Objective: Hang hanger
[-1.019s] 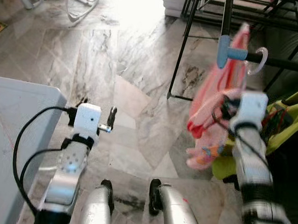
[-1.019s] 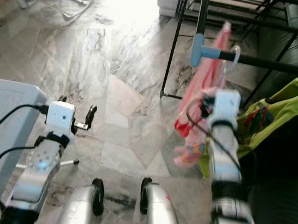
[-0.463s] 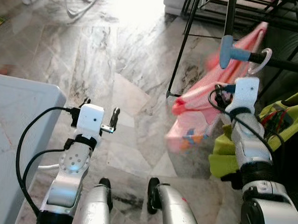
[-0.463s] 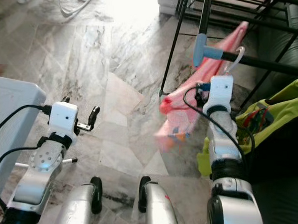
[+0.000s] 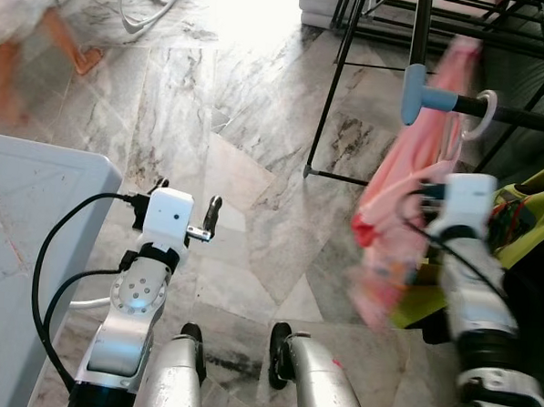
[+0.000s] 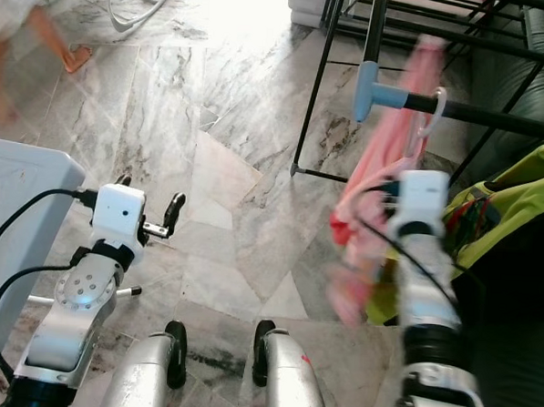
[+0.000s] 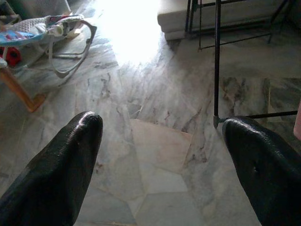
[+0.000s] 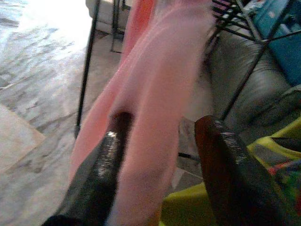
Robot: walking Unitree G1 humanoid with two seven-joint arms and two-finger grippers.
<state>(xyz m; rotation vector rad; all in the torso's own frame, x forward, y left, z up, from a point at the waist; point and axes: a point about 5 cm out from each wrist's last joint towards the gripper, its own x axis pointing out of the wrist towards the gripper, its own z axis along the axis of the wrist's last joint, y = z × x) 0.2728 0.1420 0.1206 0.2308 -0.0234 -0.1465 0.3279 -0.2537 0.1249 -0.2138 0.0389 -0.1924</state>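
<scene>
Pink garment (image 5: pixel 403 174), flung out sideways half a second before, hung straighter from the hook (image 5: pixel 477 114) near the rail's (image 5: pixel 523 115) capped end, apparently hung, while the right gripper (image 8: pixel 160 155) stayed spread around it and the left gripper (image 7: pixel 160 155) idled open.

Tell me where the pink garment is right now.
The pink garment hangs on the robot's right, on a white hanger hook over the black rack bar, beside the blue bar cap and just ahead of the right gripper.
</scene>
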